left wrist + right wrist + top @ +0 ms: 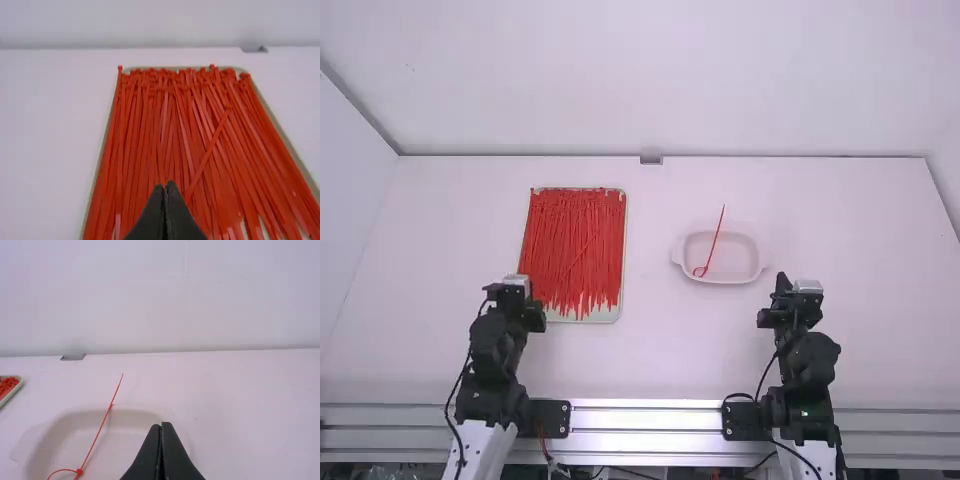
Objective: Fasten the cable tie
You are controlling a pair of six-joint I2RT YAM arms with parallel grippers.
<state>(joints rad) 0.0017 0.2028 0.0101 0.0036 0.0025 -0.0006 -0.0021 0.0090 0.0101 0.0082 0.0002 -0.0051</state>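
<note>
A flat tray (624, 240) (103, 155) left of the table's middle holds many loose red cable ties (574, 250) (195, 150) lying lengthwise, one slanting across the others. A white dish (745, 258) (45, 440) right of the middle holds one red cable tie (711, 245) (100, 427) fastened into a small loop, its tail sticking out over the far rim. My left gripper (532, 308) (165, 187) is shut and holds nothing, just above the tray's near end. My right gripper (782, 292) (161, 427) is shut and holds nothing, at the dish's near right corner.
The white table (820, 200) runs back to a wall, where a small grey bracket (651, 157) (252, 49) (73, 357) sits at the far edge. Open tabletop lies to either side of the tray and the dish.
</note>
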